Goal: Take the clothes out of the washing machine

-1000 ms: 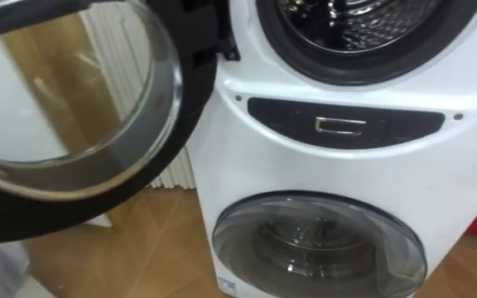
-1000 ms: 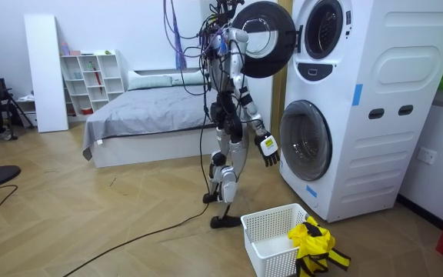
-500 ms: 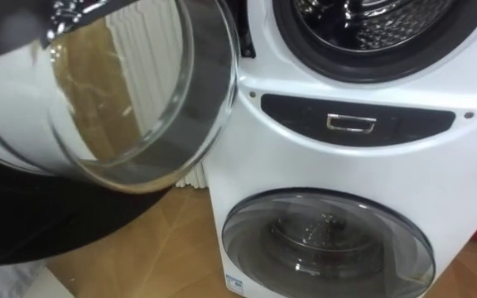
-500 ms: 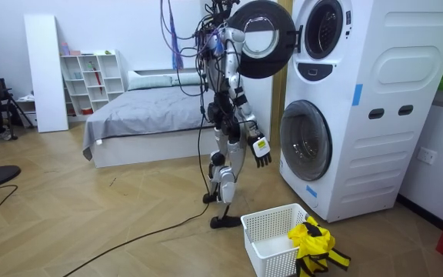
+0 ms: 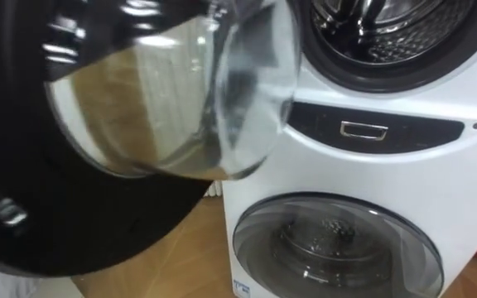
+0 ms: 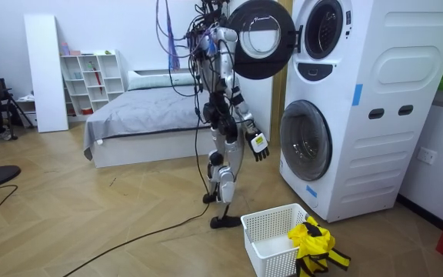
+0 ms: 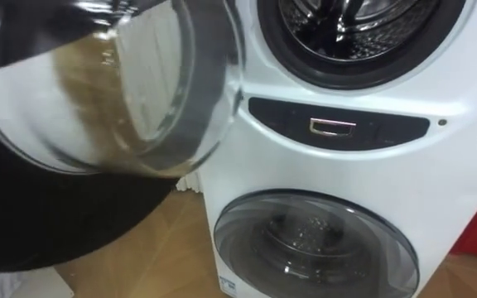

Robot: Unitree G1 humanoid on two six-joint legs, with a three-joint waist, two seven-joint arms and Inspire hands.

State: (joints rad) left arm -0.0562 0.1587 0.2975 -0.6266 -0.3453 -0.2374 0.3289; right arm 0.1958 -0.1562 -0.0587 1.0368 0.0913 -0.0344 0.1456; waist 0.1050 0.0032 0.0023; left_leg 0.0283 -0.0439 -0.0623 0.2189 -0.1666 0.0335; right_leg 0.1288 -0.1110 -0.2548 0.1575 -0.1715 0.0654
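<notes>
two doors: upper door [image 5: 139, 124] hangs wide open, its glass bowl right up against the head camera on the robot's left; lower door [image 5: 338, 248] is closed.
upper drum [image 5: 387, 25]: bare ribbed metal in the slice on show, no cloth to be seen in it.
clothes: yellow garment [image 6: 314, 238] lies at the white basket [image 6: 261, 225] on the wood floor [image 6: 91, 223], slumped over the corner nearest the washing machine [image 6: 375, 115]; how much sits inside the basket i can't tell.
right hand [image 6: 258, 146]: hanging low at the robot's side, just short of the lower door, fingers look loose, nothing in it.
stance: upright, facing the stacked machine, basket on the floor close by its feet.
step, my read: the left hand is swinging the upper door shut; closing it fully looks like the next call.
risk one: head and open door are very close, so a lean forward could knock the door as it swings.
risk two: the door blocks the left of the view, and the arm on that side works blind and could clip the rim.
risk three: the garment hangs out of the basket, and a step that way could snag a foot or drag it off.
risk four: the drum's depth is hidden, so any cloth left inside could get shut in.
</notes>
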